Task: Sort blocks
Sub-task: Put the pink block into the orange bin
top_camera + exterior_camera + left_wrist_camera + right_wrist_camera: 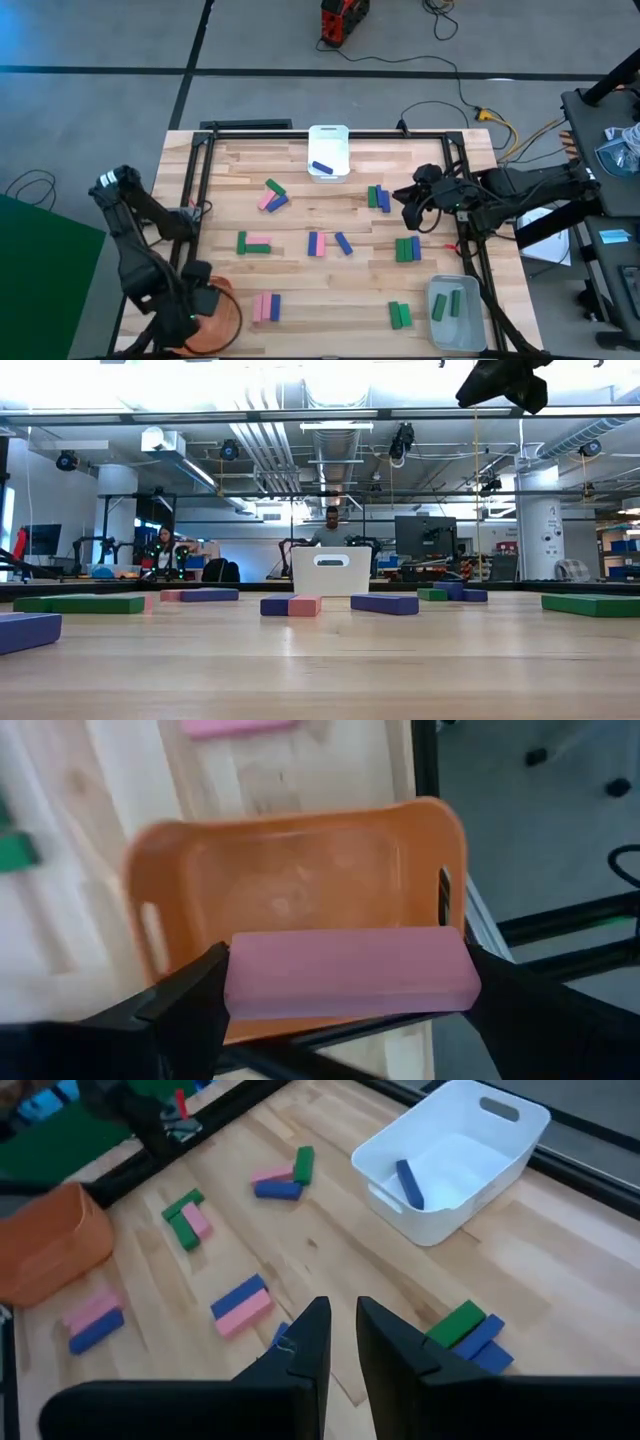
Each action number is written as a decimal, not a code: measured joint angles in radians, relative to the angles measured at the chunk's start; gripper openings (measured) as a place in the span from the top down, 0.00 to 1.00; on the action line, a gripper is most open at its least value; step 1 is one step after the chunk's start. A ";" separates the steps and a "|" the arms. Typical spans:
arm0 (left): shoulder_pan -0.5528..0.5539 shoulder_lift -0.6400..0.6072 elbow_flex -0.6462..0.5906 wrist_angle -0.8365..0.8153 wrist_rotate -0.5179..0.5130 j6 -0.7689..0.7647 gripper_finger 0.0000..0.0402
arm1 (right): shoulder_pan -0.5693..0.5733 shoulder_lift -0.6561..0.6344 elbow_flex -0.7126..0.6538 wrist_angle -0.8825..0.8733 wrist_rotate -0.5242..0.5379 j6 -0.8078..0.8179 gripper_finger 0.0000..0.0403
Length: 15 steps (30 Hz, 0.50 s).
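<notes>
My left gripper (200, 300) is at the table's near left corner, over the orange bin (300, 880), and is shut on a pink block (345, 970). My right gripper (343, 1335) hangs above the table's right side (410, 205), its fingers nearly together with nothing between them. Pink, blue and green blocks lie flat on the wood in small clusters (272, 195), (318, 243), (407, 248), (266, 307). One blue block (408, 1183) lies in the white bin (450, 1155). Green blocks (447, 303) lie in the grey bin (470, 335). My left gripper pinches the pink block lengthwise, one finger (190, 995) on each of the block's short ends (232, 982). The fingers come from above, pointing down toward the bin. The block lies level between them, lifted clear above the inside of the orange bin.
A black frame (200, 190) runs along the table's left, far and right edges. The white bin stands at the far middle, the grey bin at the near right corner. Bare wood lies in the near middle (330, 300). People and equipment show in the room beyond (330, 525).
</notes>
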 joint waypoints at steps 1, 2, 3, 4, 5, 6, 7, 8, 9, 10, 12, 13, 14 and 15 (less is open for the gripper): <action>-0.014 -0.019 -0.049 0.037 -0.003 -0.019 0.18 | -0.004 0.000 0.000 0.012 0.000 0.000 0.89; -0.027 -0.038 -0.093 0.064 -0.004 -0.033 0.18 | -0.009 0.001 0.000 0.019 0.000 0.001 0.89; -0.037 -0.056 -0.134 0.092 -0.006 -0.041 0.18 | -0.012 0.003 0.000 0.022 0.000 0.001 0.89; -0.044 -0.073 -0.173 0.124 -0.006 -0.046 0.18 | -0.015 0.004 0.000 0.027 0.000 0.001 0.89; -0.048 -0.086 -0.212 0.159 -0.004 -0.048 0.18 | -0.017 0.005 0.000 0.035 0.000 0.001 0.89; -0.051 -0.101 -0.251 0.189 -0.004 -0.049 0.18 | -0.018 0.008 0.000 0.039 0.000 0.000 0.89; -0.051 -0.114 -0.286 0.215 -0.007 -0.049 0.18 | -0.018 0.013 0.000 0.040 0.000 0.000 0.89; -0.050 -0.127 -0.316 0.244 -0.011 -0.054 0.18 | -0.018 0.017 0.000 0.047 0.001 0.000 0.89; -0.049 -0.139 -0.344 0.266 -0.012 -0.060 0.18 | -0.019 0.020 0.000 0.055 0.000 0.000 0.89; -0.050 -0.148 -0.371 0.278 -0.013 -0.067 0.18 | -0.020 0.025 0.000 0.060 0.000 0.006 0.89; -0.051 -0.162 -0.412 0.281 -0.011 -0.077 0.17 | -0.020 0.034 0.000 0.060 0.000 0.032 0.88; -0.051 -0.169 -0.426 0.282 -0.010 -0.079 0.16 | -0.020 0.035 0.000 0.058 0.000 0.039 0.88; -0.051 -0.177 -0.435 0.283 -0.010 -0.081 0.14 | -0.020 0.035 0.000 0.055 0.000 0.049 0.88; -0.051 -0.183 -0.442 0.285 -0.011 -0.082 0.12 | -0.020 0.038 0.000 0.055 0.000 0.060 0.87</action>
